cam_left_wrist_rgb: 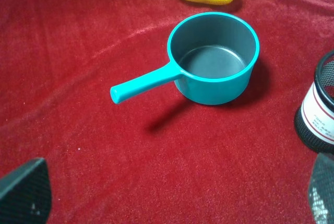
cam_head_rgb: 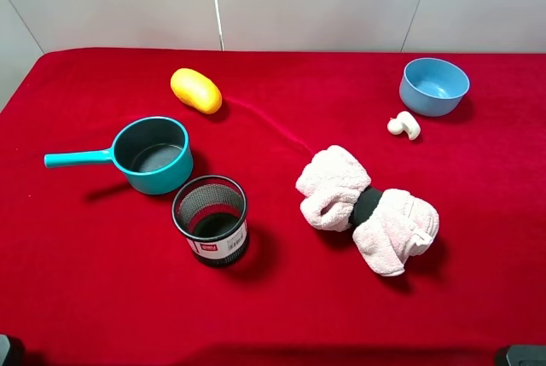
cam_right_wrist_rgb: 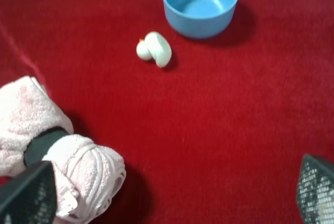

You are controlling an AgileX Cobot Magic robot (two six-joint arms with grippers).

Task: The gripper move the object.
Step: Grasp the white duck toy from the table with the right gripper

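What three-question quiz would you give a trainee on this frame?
1. True or false: the mushroom toy lies inside the blue bowl.
2. Which stands nearest the teal saucepan? A black mesh cup; B blue bowl; C mushroom toy.
3. Fill in: the right gripper has its jaws ___.
Key: 1 false, it lies beside the bowl on the red cloth; 2 A; 3 open.

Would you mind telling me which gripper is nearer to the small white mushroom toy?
Right. The right gripper faces the mushroom toy; the left gripper faces the teal saucepan, far from it.
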